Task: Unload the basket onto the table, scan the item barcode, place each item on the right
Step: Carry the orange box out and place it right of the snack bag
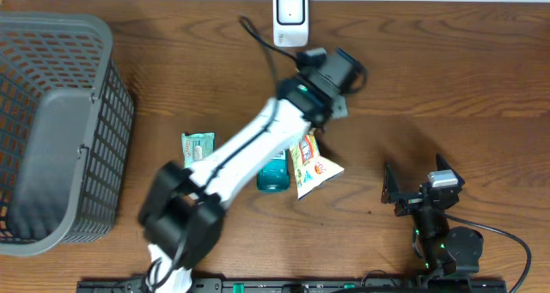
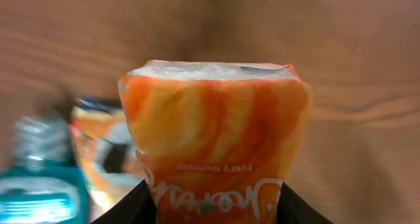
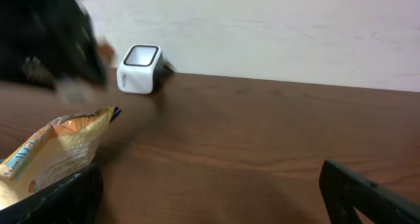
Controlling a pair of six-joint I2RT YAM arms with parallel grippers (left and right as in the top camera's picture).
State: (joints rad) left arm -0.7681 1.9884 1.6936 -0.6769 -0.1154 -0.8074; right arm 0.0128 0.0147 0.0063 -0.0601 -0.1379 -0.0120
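Left wrist view: left gripper was clenched on orange snack packet, held near the scanner, presumably to present its barcode. Right gripper gaped wide, empty and idle.

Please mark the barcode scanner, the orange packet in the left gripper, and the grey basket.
barcode scanner (image 1: 290,18): overhead view, middle of its white face.
orange packet (image 2: 216,138): left wrist view, centre of its front.
grey basket (image 1: 116,138): overhead view, right mesh wall.

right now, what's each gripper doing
left gripper: shut on the orange snack packet
right gripper: open, holding nothing
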